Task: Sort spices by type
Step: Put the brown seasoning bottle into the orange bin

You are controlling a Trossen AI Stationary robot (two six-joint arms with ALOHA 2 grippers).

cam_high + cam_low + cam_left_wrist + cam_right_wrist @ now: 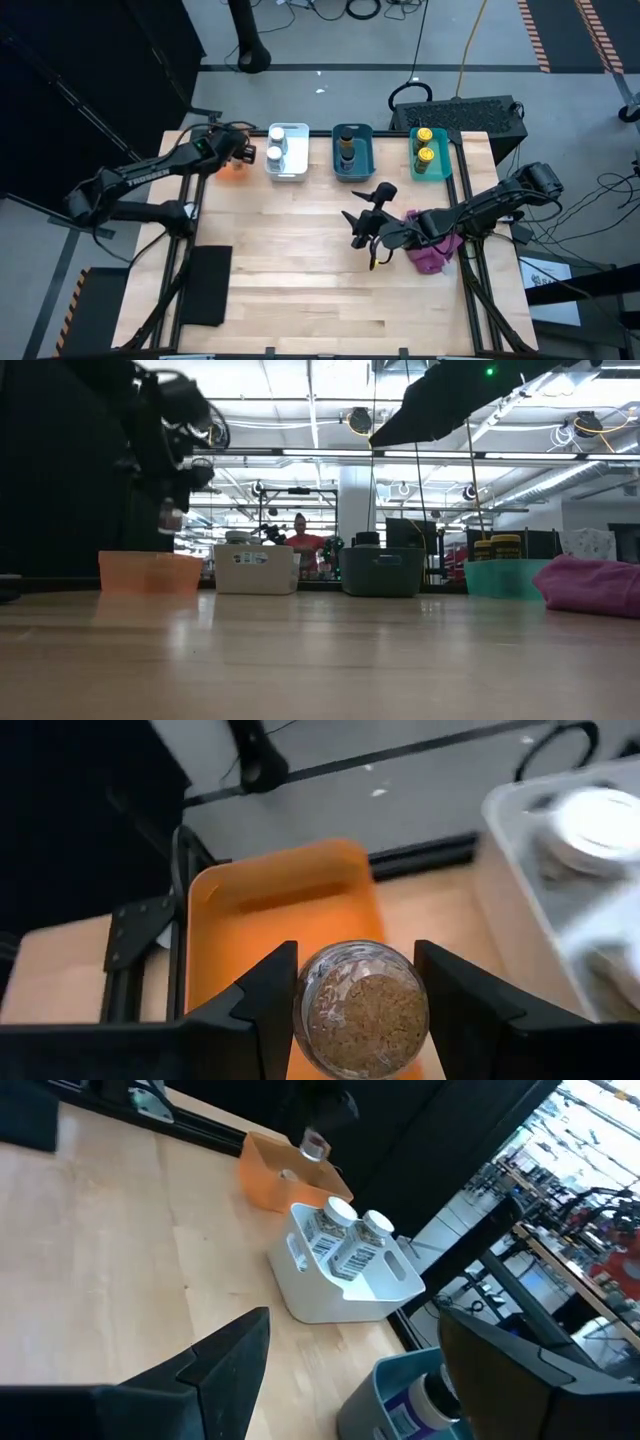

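My left gripper is shut on a small glass spice jar filled with brown grains, above the orange bin at the table's far left. The low view shows the jar hanging over that bin. Two white-lidded jars stand in the white bin. Two dark-lidded jars stand in the blue bin, and two yellow-lidded jars in the teal bin. My right gripper is open above the table's middle, touching nothing. My left gripper pinches the jar between its two fingers, one on each side of the round wall. The fingers come from above, pointing down. The jar is lifted clear, over the orange bin's open top; its round end of brown grains faces the wrist camera.
A magenta cloth lies under my right arm near the table's right edge. A black pad lies at the near left. The four bins line the far edge. Bare wood spans the middle and near side. A person stands far behind the table.
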